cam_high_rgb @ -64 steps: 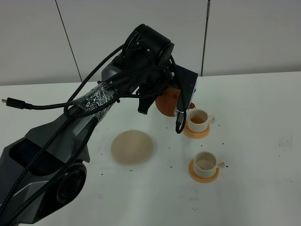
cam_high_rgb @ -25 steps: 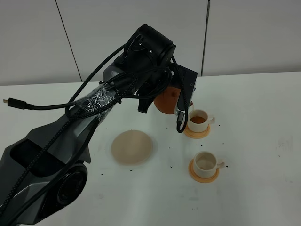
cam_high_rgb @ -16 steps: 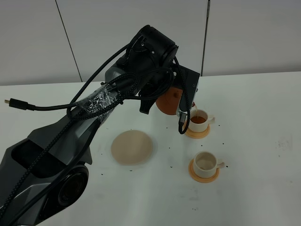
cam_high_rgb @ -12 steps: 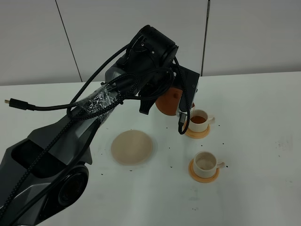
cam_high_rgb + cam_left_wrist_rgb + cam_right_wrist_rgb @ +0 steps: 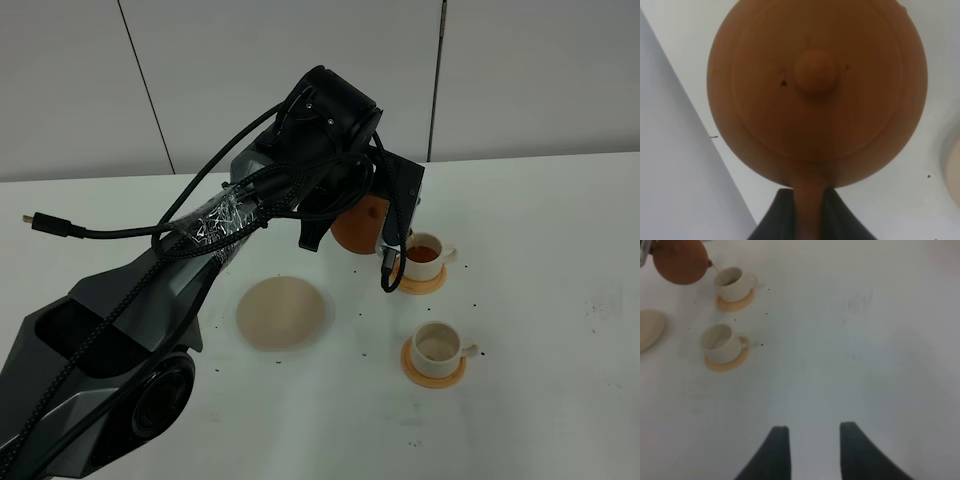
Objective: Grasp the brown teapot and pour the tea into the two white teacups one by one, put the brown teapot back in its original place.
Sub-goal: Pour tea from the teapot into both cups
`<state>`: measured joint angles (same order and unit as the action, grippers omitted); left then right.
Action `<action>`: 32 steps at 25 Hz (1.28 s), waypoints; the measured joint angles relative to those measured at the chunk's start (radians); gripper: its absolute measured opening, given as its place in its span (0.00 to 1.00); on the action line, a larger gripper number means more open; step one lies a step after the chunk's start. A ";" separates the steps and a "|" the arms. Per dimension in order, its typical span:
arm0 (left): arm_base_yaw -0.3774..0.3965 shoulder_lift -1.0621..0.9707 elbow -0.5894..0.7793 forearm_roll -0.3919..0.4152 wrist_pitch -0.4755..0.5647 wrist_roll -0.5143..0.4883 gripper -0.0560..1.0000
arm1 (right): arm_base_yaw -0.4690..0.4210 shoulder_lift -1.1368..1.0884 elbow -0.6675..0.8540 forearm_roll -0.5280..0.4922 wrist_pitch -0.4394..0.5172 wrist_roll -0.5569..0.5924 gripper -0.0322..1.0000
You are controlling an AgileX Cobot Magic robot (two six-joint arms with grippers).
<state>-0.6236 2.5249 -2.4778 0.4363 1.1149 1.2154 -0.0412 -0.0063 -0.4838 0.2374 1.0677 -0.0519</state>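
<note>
Over the white table [image 5: 560, 300] the brown teapot [image 5: 358, 222] was clamped by the left gripper [image 5: 807, 210]; the unfilled teacup [image 5: 437, 345] was seen lower right of it

Arm shell [image 5: 120, 310]: glossy dark grey and black, angular panels, lower left of the high view.
Wrist housing [image 5: 330, 105]: rounded, black, top centre.
Cables [image 5: 262, 183]: thick black bundle, with one loose plug [image 5: 45, 223] at far left.
Tape [image 5: 222, 212]: crinkled silver wrap.
Right fingers [image 5: 776, 452]: dark, tapered, bottom edge.

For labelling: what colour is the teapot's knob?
The knob is terracotta orange; clearest in the left wrist view.
</note>
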 joint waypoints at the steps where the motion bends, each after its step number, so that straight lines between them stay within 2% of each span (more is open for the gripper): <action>1: 0.000 0.000 0.000 0.000 0.000 0.000 0.21 | 0.000 0.000 0.000 0.000 0.000 0.000 0.27; 32: 0.000 0.000 0.000 0.019 -0.006 -0.011 0.21 | 0.000 0.000 0.000 -0.003 0.000 0.000 0.27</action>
<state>-0.6236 2.5249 -2.4778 0.4555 1.1085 1.2045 -0.0412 -0.0063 -0.4838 0.2346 1.0677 -0.0519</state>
